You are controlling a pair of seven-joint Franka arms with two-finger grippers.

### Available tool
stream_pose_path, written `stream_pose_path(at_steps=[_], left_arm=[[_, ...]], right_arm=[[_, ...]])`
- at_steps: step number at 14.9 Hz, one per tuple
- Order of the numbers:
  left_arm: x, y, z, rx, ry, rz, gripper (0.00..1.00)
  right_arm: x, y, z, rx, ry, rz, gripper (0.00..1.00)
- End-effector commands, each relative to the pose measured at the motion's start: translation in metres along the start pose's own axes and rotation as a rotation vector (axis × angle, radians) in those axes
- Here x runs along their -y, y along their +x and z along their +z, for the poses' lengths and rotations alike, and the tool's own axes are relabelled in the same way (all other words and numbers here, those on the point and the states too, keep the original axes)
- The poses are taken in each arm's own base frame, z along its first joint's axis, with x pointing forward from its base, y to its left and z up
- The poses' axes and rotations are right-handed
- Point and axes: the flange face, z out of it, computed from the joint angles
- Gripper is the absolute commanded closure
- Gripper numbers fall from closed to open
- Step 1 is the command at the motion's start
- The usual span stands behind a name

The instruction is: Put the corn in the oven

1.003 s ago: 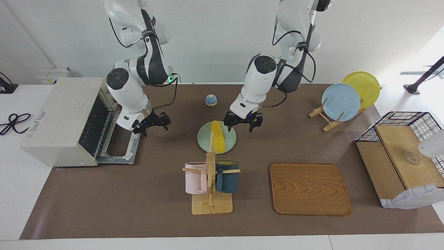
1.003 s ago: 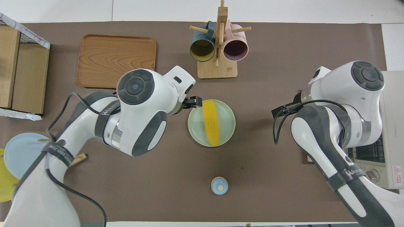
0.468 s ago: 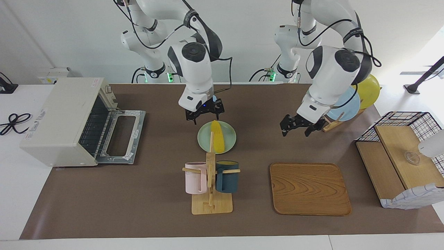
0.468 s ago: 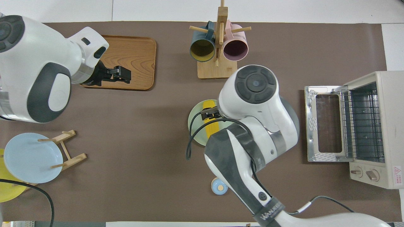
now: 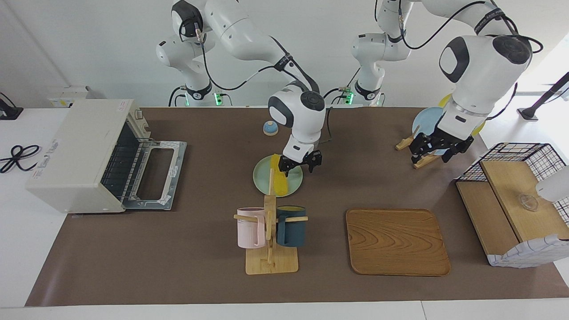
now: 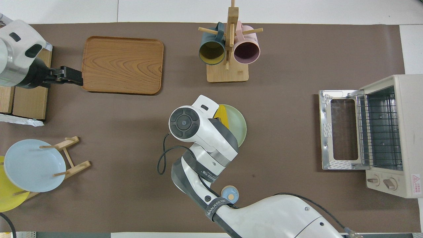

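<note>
Facing view: right gripper (image 5: 297,166), fingers spread, hangs low over the long yellow corn cob (image 5: 278,182) lying on the round pale-green plate (image 5: 293,183) mid-table. Open brown mat separates that plate's rim from the cream-white toaster oven (image 5: 84,155), its glass door dropped flat, at the right arm's end. Left gripper (image 5: 439,150), fingers apart, waits high up near the wooden tray.

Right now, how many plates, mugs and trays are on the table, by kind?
Plates: 3, green, blue, yellow.
Mugs: 2, pink, dark blue.
Trays: 1, wooden.
Total: 6.
</note>
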Motion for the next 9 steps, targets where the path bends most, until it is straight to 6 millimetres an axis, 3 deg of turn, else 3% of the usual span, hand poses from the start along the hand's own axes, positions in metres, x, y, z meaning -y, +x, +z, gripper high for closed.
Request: stream_pose_path(at_steps=[1,4,7,9], left_arm=[[0.005,-0.02,-0.023,0.035,0.037,0.018,0.0],[0.006,-0.038,-0.037,0.082,0.045,0.017,0.0],[0.007,-0.048,-0.044,0.105,0.045,0.018,0.0],[0.005,-0.048,-0.041,0.105,0.045,0.021,0.0]], right_arm=[[-0.012,-0.016,-0.001,-0.027,0.004,-0.01,0.16],[-0.013,-0.023,0.003,-0.024,0.004,-0.013,0.48],[-0.009,-0.026,0.003,-0.019,0.001,-0.024,1.0],[-0.009,-0.026,0.003,-0.015,-0.002,-0.024,1.0]])
